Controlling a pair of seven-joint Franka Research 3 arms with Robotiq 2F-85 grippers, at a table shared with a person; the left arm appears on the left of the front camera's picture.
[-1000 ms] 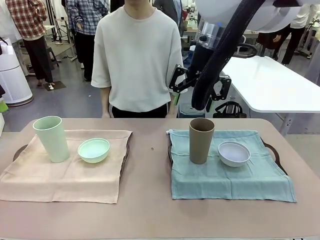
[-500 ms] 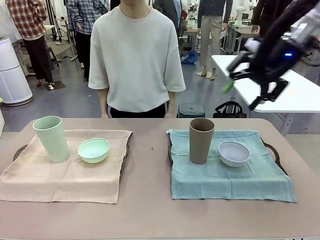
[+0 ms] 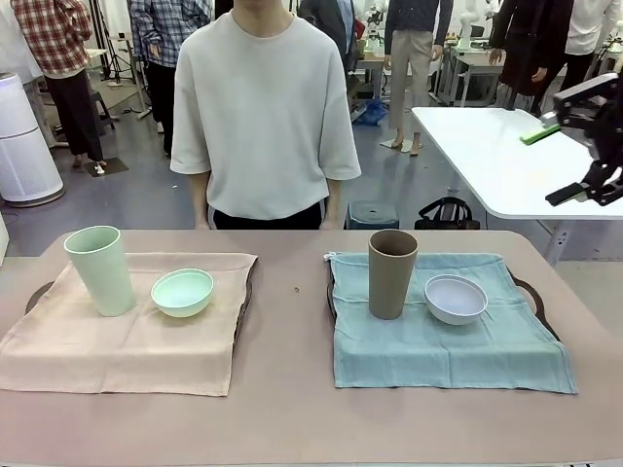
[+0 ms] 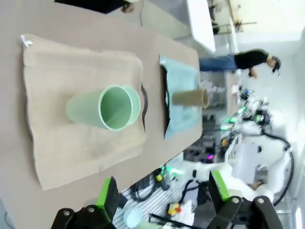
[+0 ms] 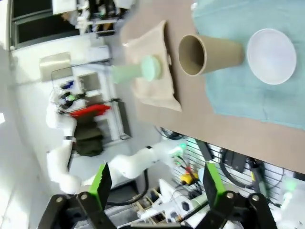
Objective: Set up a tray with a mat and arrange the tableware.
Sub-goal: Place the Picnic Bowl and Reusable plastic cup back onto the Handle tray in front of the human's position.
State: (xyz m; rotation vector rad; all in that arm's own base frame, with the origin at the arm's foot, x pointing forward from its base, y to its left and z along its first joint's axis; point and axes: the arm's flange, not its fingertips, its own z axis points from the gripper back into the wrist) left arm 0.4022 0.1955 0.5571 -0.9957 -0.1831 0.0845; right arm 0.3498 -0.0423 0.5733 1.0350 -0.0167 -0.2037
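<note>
Left to right on your bench [image 3: 292, 409]: mint cup [image 3: 100, 269] and mint bowl [image 3: 182, 292] on the beige mat [image 3: 117, 350], brown cup [image 3: 391, 273] and white bowl [image 3: 456, 298] on the blue mat [image 3: 438, 355]; both cups upright. Your right pincer [image 3: 584, 146] hangs open, high at far right, nearer the blue mat; left pincer [image 4: 159, 202] open, out of the front view.

A: What can't you make out on the table?

B: Both trays are mostly hidden under their mats; only dark rims poke out, like the right tray [image 3: 527, 289] beside the blue mat [image 3: 448, 336].

A: And the arms?

B: The right gripper [image 3: 584, 146] is cut off by the front view's right edge. In the right wrist view the mint cup [image 5: 138, 70] is blurred. In the left wrist view the brown cup [image 4: 190, 98] is small, its base hard to tell.
</note>
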